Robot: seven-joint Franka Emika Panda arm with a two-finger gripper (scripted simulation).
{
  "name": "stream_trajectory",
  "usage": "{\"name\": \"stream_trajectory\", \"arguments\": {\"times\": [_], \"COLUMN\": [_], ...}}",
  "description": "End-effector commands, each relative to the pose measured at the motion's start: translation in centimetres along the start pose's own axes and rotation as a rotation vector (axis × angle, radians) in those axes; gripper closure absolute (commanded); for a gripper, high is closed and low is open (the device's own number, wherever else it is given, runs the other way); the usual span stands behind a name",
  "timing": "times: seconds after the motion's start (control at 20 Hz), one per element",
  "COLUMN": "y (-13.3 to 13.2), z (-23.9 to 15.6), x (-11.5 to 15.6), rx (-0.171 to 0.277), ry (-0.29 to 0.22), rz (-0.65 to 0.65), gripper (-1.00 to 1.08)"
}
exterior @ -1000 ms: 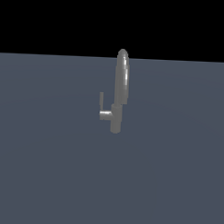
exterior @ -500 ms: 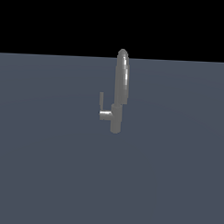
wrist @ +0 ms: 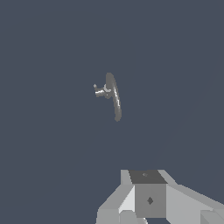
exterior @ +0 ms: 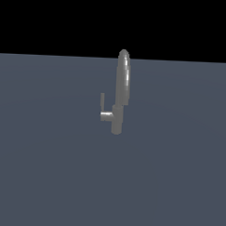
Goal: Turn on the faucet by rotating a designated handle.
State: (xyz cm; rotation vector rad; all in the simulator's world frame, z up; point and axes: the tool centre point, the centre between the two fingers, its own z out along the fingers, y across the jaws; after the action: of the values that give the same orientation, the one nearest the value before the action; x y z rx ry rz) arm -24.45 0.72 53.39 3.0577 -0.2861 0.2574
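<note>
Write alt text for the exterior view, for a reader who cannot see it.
A small grey metallic faucet stands alone on a flat blue-grey surface under a black background, its tall narrow arched spout rising from a short post. A thin L-shaped handle sticks out from the post toward the exterior view's left, its slim bar pointing up. No robot arm or gripper appears in this view.

I am seeing only part of the pale grey blocky gripper [wrist: 151,205] in my wrist view: the picture's edge is cutting off its fingers, so I cannot tell their spread. The thin grey L-shaped lever handle [wrist: 99,91] is showing too small there for me to read its angle.
</note>
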Motion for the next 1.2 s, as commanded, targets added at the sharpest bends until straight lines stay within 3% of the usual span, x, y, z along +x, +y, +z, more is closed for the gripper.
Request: {"name": "stream_trajectory", "arguments": {"times": [0.0, 0.6, 1.15], "y": [-1.0, -8.4, -16.1], "z": [-1.4, -5.9, -3.6], "x": [0.0, 0.7, 3.6], "rx": [-0.008, -0.077, -0.167], "ry": [0.048, 0.29, 0.454], "rz": [0.053, 0.33, 0.549], "gripper": [1.08, 1.08, 1.08]}}
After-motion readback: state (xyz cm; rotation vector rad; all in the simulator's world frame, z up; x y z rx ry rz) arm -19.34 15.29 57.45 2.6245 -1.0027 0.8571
